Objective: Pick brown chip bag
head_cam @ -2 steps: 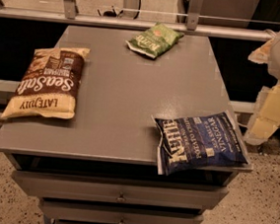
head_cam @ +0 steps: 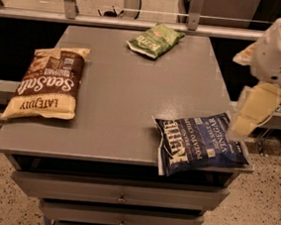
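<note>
Showing one brown chip bag [head_cam: 48, 83], blue bag [head_cam: 199, 145], green bag [head_cam: 155, 39]; hand [head_cam: 253, 111] far right.

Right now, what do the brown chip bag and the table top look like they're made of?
Brown chip bag: likely thin plastic film, matte-looking, creased and puffed. Table: seems painted metal or laminate, smooth grey with soft sheen. Pincer, by the table's right edge: seemingly pale plastic.
</note>
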`<state>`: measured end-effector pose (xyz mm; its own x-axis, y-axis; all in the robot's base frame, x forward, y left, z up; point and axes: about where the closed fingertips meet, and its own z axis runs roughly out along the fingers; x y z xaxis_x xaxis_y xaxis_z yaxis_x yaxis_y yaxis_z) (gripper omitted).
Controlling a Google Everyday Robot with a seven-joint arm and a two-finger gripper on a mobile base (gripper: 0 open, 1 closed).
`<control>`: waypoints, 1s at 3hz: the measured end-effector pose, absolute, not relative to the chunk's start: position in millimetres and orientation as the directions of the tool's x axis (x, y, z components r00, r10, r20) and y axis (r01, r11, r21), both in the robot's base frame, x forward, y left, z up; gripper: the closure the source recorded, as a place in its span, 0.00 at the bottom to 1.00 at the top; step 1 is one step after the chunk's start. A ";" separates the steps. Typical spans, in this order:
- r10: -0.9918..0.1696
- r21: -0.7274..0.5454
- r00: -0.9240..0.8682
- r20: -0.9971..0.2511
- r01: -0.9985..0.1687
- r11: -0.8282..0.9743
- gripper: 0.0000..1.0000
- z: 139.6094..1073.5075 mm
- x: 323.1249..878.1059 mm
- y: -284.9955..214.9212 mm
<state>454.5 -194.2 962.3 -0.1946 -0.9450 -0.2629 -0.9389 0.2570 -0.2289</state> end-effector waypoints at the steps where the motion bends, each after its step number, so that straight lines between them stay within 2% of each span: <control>1: -0.911 -0.182 -0.111 -0.397 -0.963 0.197 0.00 930.9 488.5 -130.9; 3: -0.744 -0.176 0.082 -0.663 -0.983 0.048 0.00 925.3 529.2 -2.3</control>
<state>529.2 -2.3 925.3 0.0824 -0.7441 -0.6629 -0.9832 0.0479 -0.1760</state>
